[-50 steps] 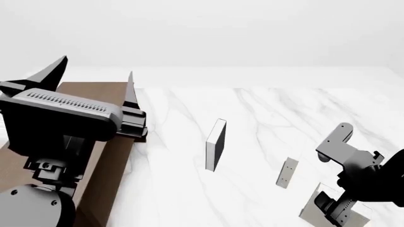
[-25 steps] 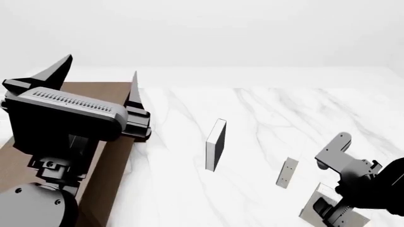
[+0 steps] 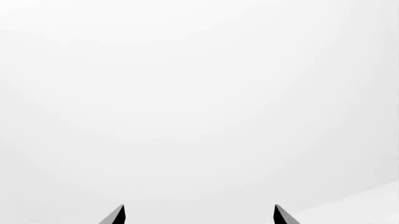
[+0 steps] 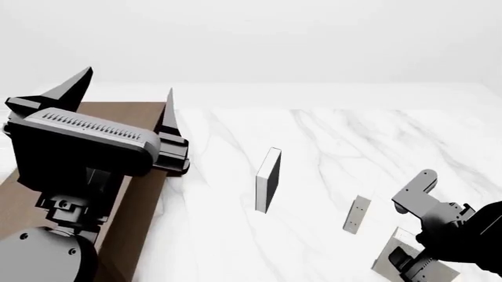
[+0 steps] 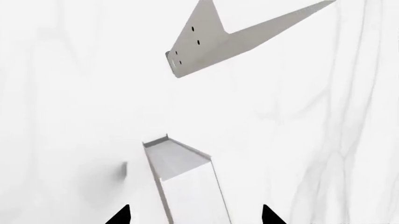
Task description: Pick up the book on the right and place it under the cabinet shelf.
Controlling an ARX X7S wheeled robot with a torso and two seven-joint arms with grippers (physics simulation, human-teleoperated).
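Note:
The book (image 5: 187,186), thin with a plain pale grey cover, stands on edge on the marble table near its front right corner (image 4: 384,259). My right gripper (image 5: 194,215) is open just above it, one fingertip on each side of the book's top edge, with a gap to both faces. In the head view the right gripper (image 4: 410,265) hangs over the book and hides most of it. The dark brown cabinet shelf (image 4: 145,194) lies at the far left, partly behind my left arm. My left gripper (image 4: 128,85) is raised over the cabinet, open and holding nothing (image 3: 199,215).
A book with white pages and a black cover (image 4: 268,179) stands upright mid-table. A pale book with small dots on its spine (image 4: 357,214) stands just left of the grey one and shows beyond it in the right wrist view (image 5: 199,51). The white marble table (image 4: 337,141) stretches behind.
My right arm has sunk lower over the grey book. The left gripper has drifted slightly right. The books have not moved.

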